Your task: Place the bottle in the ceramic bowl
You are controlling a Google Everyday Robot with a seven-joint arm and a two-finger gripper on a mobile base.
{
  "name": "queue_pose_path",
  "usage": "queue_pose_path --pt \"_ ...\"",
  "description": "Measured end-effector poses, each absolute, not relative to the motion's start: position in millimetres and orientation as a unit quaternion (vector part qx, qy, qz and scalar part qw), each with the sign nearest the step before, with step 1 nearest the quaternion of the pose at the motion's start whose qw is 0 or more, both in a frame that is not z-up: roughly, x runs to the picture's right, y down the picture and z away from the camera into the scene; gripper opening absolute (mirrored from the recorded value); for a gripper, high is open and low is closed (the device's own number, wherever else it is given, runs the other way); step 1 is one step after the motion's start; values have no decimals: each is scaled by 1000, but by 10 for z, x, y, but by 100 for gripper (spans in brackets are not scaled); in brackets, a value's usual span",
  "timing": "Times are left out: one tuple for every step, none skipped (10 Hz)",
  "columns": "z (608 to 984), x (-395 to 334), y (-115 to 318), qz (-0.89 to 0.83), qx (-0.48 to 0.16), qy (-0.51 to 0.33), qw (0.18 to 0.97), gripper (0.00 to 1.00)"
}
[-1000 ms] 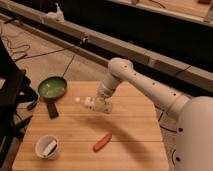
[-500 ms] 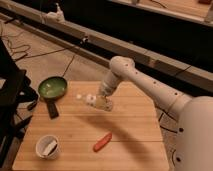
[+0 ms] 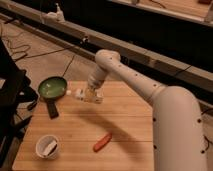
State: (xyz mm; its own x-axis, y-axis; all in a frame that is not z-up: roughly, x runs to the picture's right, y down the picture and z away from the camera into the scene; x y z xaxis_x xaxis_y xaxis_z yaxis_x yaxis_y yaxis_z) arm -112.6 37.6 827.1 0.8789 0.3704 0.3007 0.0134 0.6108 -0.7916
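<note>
Now the gripper (image 3: 93,95) is clamped on the bottle (image 3: 78,93), which lies sideways just beside the ceramic bowl (image 3: 52,88). The white cup (image 3: 47,147), well apart, holds a pale piece.

nothing legible, gripper (image 3: 93,95) holds bottle (image 3: 79,93) above table (image 3: 131,131)

Single camera setup. It sits high on the robot's own side and looks down at a slant across the wooden table (image 3: 125,145). The arm (image 3: 145,87) bulks large at the lower right, so it's mounted pretty close in. The gripper (image 3: 92,96) lands roughly mid-frame, clamped on the bottle (image 3: 80,94). Left of the fingers the frame takes in the ceramic bowl (image 3: 52,87). Beyond the fingers the view runs out over the floor (image 3: 45,55) to a long ledge (image 3: 150,56) crossing the top.
</note>
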Motion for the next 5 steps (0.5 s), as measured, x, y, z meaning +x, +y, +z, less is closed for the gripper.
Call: queue_pose_path --pt "8334 -1263 335 95 -433 -227 867 0" --pt "8400 -1399 266 90 -434 -231 866 0" --pt "8452 -1491 214 86 -434 -233 866 0" --pt "8513 -1614 133 83 -432 -236 866 0" --pt "8577 -1738 51 78 -429 -238 868 0"
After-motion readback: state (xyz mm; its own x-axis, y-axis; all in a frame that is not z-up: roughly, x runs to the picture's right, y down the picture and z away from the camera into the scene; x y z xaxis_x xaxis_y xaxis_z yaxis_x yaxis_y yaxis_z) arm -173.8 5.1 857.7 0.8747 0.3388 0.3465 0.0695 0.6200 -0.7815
